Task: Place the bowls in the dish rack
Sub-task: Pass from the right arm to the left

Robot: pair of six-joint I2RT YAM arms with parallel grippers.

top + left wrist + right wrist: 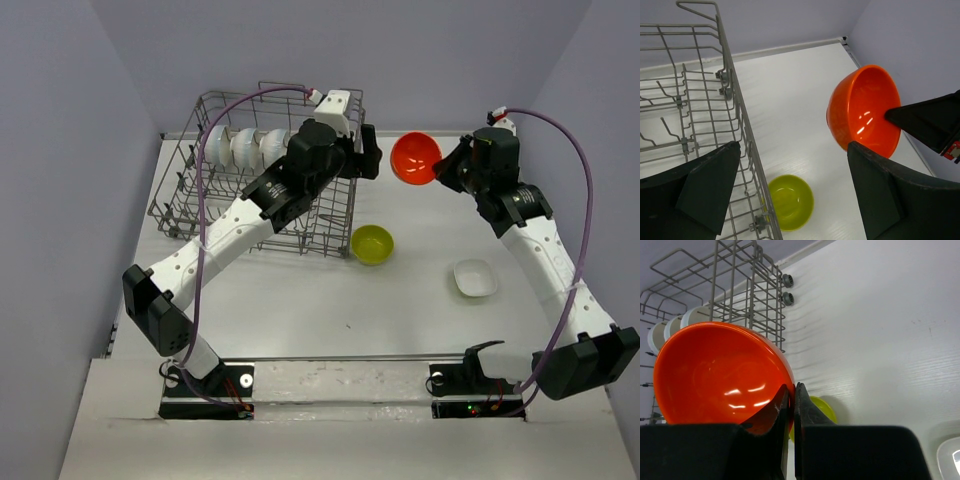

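Right hand [791, 390] is clenched on the rim of the orange bowl [720, 370], 1 finger inside and 1 outside. It holds the bowl clear of the bench [420, 320], tipped on edge with its hollow turned up and toward the right arm.

Nearest on the bench, a small white square dish [474, 278] sits in front of the right arm. A yellow-green bowl [371, 244] stands upright farther in, just beside the near right corner of the dish rack [300, 240]. Neither is loaded yet.

Beyond them the left hand [792, 145] hangs released, fingers spread wide and holding nothing. It sits above the rack's right wall, with 1 finger over the wires and the other over bare bench. The orange bowl hangs near the outer finger but not between the 2, and whether they touch I cannot tell. Farthest back, 3 white bowls [243, 147] stand on edge in a row among the tines on the rack's left side.

By my reading, the step in hand is bringing the orange bowl to the rack, probably as a pass from right arm to left. The next move would call for the left hand to shift until the bowl's rim lies between its fingers. It should clench before the right hand lets go. The bowl can then be lowered on edge into a free slot beside the white row.
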